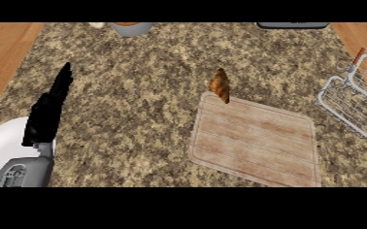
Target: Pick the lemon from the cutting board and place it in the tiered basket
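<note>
A: Lemon?

B: None that I can make out. The cutting board [254, 145] lies on the right half of the bench [143, 92], slightly turned, and its wooden top is bare. The only item near it is a brown, pointed thing [221, 85] standing at the board's far-left corner, overlapping the edge. It looks more like a pastry than a lemon; can't tell for sure.

A: Basket?

B: The wire basket [344, 102] is at the bench's right edge, cut off by the frame. Only part of the white wire shows, plus an orange-ish handle bit at the top. Tiers can't be told.

A: Hands?

B: The left robot hand [50, 109] is at the left side of the bench, black, fingers straight and pointing toward the far edge, holding nothing. Grey forearm below it, partly cut by the lower edge. The right robot hand doesn't show.

A: Anything else?

B: A white rounded shape [13, 138] at the left edge behind the forearm, mostly hidden. At the far edge there's a grey bowl-like item [132, 27] and a dark flat item [292, 25], both cut off, so hard to name. Wood strips show beyond the bench's left and right edges.
</note>
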